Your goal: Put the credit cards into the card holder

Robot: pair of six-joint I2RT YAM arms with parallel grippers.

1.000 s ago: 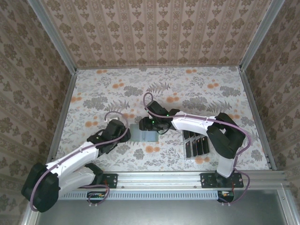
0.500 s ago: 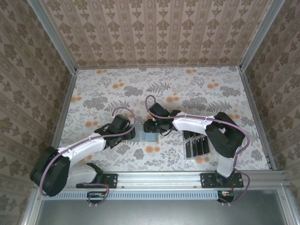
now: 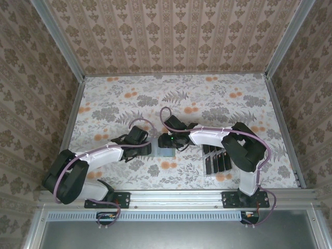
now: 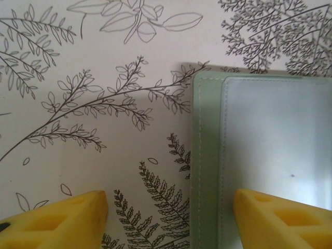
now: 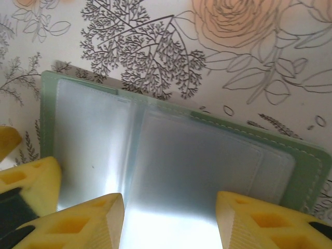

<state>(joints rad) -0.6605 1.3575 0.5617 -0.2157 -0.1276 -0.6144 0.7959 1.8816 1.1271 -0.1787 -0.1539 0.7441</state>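
Left arm: white shell, lilac cable, reaches in low from the near-left. Left gripper is at the left edge of the card holder.

Left wrist view: left gripper has its fingers spread wide, with nothing held. The tips are yellow, blocky and wedge-shaped, with hollow cut-outs. One tip is over bare table, the other over the card holder's inside. Between them runs the holder's left border, a matte sage-green strip with a straight stitched seam and a rounded corner. Inside the border is a smooth, glossy grey-blue panel catching glare.

The card holder lies opened flat on the table, centre of the top view, between the two grippers. The table cover is pale with a flat print of grey ferns and orange roses.

Right gripper points down over the holder. Right wrist view: right gripper has its fingers apart at a moderate gap, gripping nothing. The holder's shiny inner pockets lie below them, with a vertical fold between the two panels and the green stitched rim around the edge. Cannot tell whether the tips touch the surface.

Credit cards: thin black rectangles set side by side in a row, right of the holder and apart from it, beside the right forearm.
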